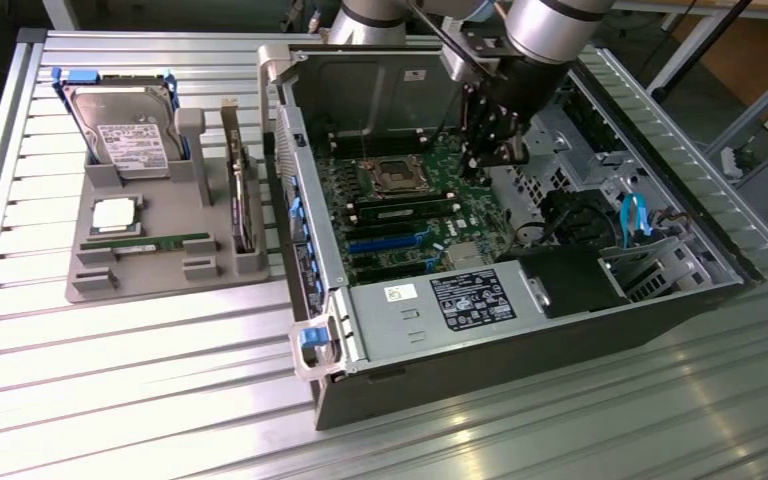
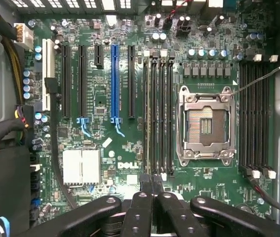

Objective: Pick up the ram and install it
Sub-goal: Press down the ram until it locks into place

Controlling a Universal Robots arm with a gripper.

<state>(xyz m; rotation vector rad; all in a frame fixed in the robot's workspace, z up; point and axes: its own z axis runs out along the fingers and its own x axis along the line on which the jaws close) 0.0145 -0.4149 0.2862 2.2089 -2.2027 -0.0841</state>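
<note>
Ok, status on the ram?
Gripper shut, over the motherboard. Ram lying in the tray, untouched. Case wall between them.

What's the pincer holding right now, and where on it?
Nothing. The pincer is shut and empty above the motherboard; the ram lies in the gray tray.

One open computer case (image 1: 398, 395) stands on one tabletop (image 1: 131, 400) beside one grey holder (image 1: 91, 285) carrying one hard drive (image 1: 124, 125), one processor chip (image 1: 115, 213) and one ram (image 1: 144, 243); one motherboard (image 2: 105, 148) bears one processor socket (image 2: 206, 123) and one blue slot (image 2: 114, 81).
</note>
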